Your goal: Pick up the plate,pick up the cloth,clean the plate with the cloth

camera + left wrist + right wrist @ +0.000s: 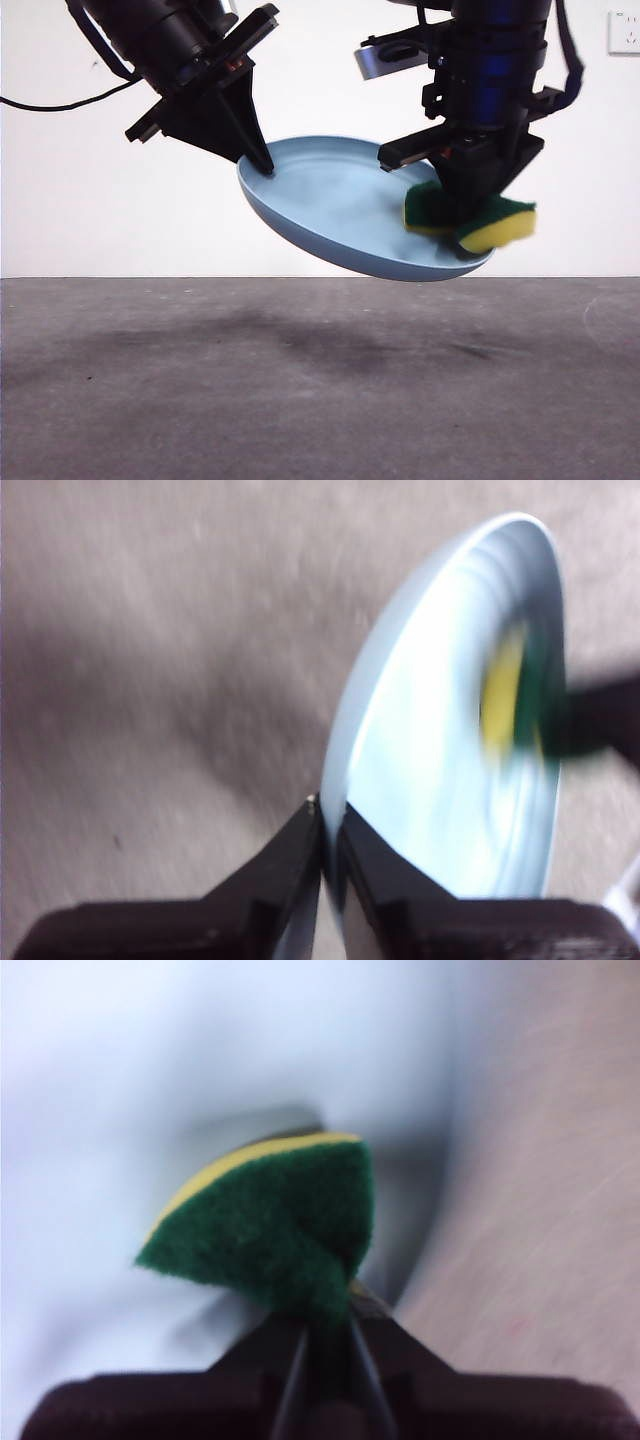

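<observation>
Table: grey, matte, lying well below everything else; bears only soft shadows under the raised things.

Plate: light blue, wide and shallow, held up in the air and tilted, hollow face turned up and toward the sponge side. Tilted, probably, to offer the inner face to the wiping arm. Touches nothing but the two grippers' loads (no contact with the table).

Left gripper: clamped narrow on the plate's rim, one black jaw on each face, visible both in the left wrist view and at the plate's high edge in the front view. Pinch at the very edge, likely chosen to leave the whole bowl free for cleaning.

Right gripper: reaching down from above at the plate's lower, far side, closed tight on the cloth. Squeezed hard enough in the right wrist view to fold the pad between the jaws.

Cloth: really a small sponge, yellow foam with dark green scouring layer, pressed against or just over the plate's inner surface near the low rim (exact contact hard to confirm). Green side up in the right wrist view, pale plate behind it.

Stage, as judged: both pick-ups done; wiping under way or about to begin.

Risk: rim pinch could slip under the sponge's push.
</observation>
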